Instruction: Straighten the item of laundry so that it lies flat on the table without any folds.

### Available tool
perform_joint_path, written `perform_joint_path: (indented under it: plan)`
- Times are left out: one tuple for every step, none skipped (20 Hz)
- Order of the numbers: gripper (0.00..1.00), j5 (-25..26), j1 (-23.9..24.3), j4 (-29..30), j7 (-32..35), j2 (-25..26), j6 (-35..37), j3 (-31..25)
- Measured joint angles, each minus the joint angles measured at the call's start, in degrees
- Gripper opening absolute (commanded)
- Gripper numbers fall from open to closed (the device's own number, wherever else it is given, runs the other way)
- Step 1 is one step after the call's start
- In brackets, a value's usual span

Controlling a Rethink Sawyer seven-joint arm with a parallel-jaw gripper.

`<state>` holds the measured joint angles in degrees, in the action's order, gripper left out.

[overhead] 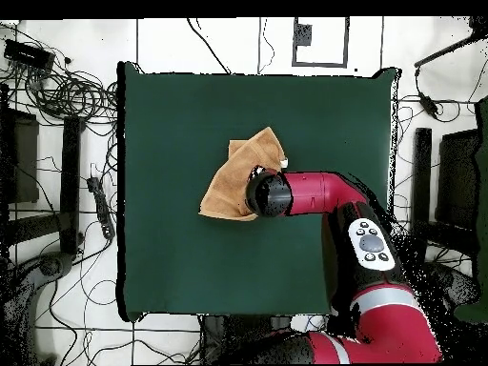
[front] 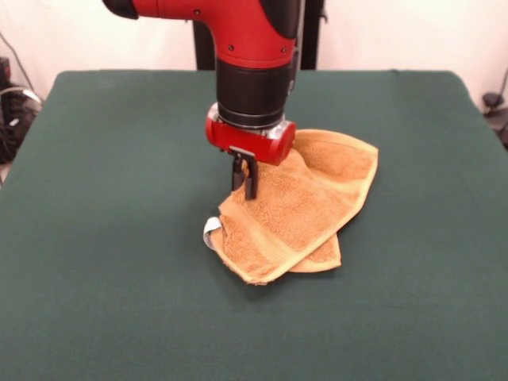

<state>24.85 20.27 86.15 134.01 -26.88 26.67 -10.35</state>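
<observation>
The orange-tan towel point(front: 309, 198) lies crumpled and folded over itself near the middle of the green table point(front: 119, 198). Its white tag loop point(front: 210, 230) sticks out at its left corner. My gripper point(front: 245, 190) points straight down at the towel's left upper edge. Its dark fingers are close together, pinching the cloth, which rises slightly to meet them. In the overhead view the towel point(overhead: 232, 181) shows as a folded shape in the middle of the table point(overhead: 191, 267). There the arm's wrist point(overhead: 268, 194) covers the towel's right part and hides the gripper.
The red arm point(overhead: 329, 195) reaches in from the table's right side in the overhead view. Cables and equipment point(overhead: 67, 95) lie on the floor round the table. Dark gear point(front: 12, 111) stands beyond the table's left edge in the front view.
</observation>
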Motion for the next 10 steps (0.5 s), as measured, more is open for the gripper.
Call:
perform_joint_path:
  plan:
    - [0.00,0.0,0.0,-0.1,0.0,0.0,0.2,-0.1]
    - [0.00,0.0,0.0,-0.2,0.0,0.0,0.4,-0.1]
    - [0.00,0.0,0.0,-0.2,0.0,0.0,0.6,-0.1]
    - [0.00,0.0,0.1,-0.4,0.0,0.0,1.0,-0.2]
    - [0.00,0.0,0.1,-0.6,0.0,0.0,1.6,-0.3]
    - [0.00,0.0,0.2,-0.9,0.0,0.0,2.2,-0.5]
    - [0.00,0.0,0.2,-1.2,0.0,0.0,2.9,-0.6]
    - [0.00,0.0,0.3,-1.4,0.0,0.0,3.4,-0.7]
    - [0.00,0.0,0.4,-1.9,0.0,0.0,4.6,-1.0]
    - [0.00,0.0,0.4,-2.2,0.0,0.0,5.6,-1.3]
